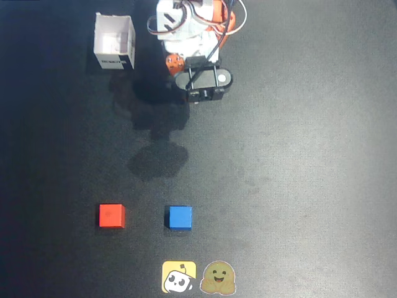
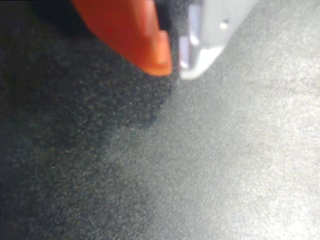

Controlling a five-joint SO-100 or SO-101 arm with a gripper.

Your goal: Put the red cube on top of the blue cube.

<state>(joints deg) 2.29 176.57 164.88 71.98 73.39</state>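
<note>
Resting apart on my dark table (image 1: 298, 161): small matte red cube (image 1: 111, 215), matching matte blue cube (image 1: 180, 217). My gripper (image 2: 175, 62) nearly closed, holding nothing.

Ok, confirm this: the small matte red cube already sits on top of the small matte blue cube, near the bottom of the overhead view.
Not right. The small matte red cube rests on the dark table, apart from and left of the small matte blue cube, not on it. The overhead view shows this; both are near its bottom.

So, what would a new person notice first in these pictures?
In the overhead view, the red cube and the blue cube stand side by side, apart, on the dark table. A white open box sits at upper left, beside the arm.
</note>
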